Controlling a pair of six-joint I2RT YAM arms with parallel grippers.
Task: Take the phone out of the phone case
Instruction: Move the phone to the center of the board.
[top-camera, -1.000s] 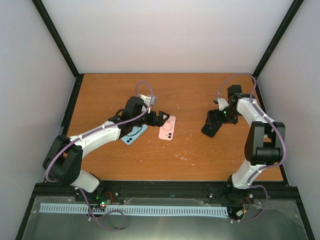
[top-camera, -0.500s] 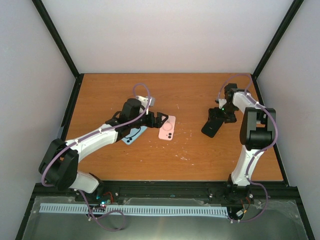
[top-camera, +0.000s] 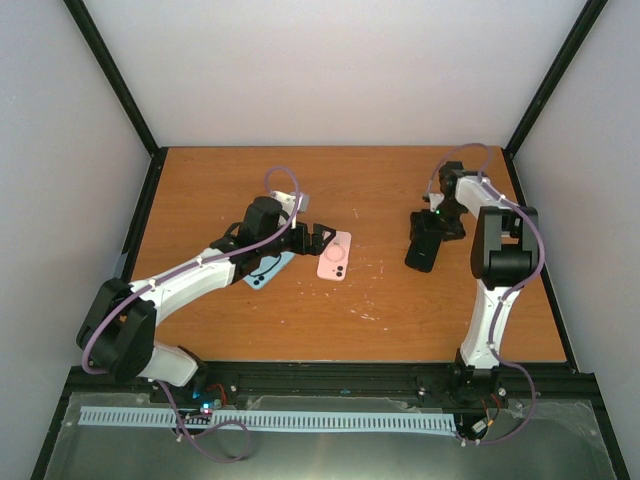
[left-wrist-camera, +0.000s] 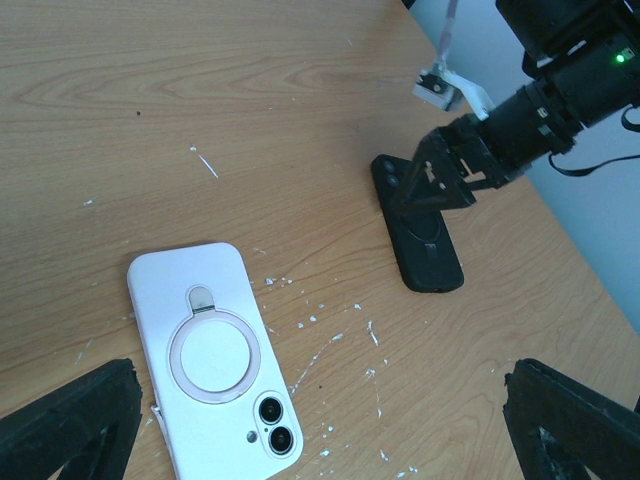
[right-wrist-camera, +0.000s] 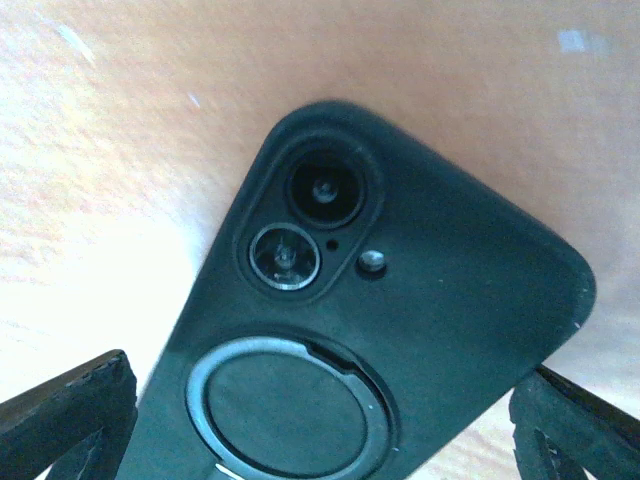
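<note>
Right wrist: black cased phone (right-wrist-camera: 450, 300) under spread right claw (right-wrist-camera: 320, 415)

Lab test booth: white panels (top-camera: 340, 70), black frame (top-camera: 112, 75), wooden tabletop (top-camera: 330, 320).

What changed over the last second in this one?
The right arm's elbow swung toward the far side, and the open right tool shifted over the black phone, which seems slightly turned. The left arm's elbow drew back; the open left tool stayed over the pink phone. Pink phone and blue phone unmoved; nothing gripped.
</note>
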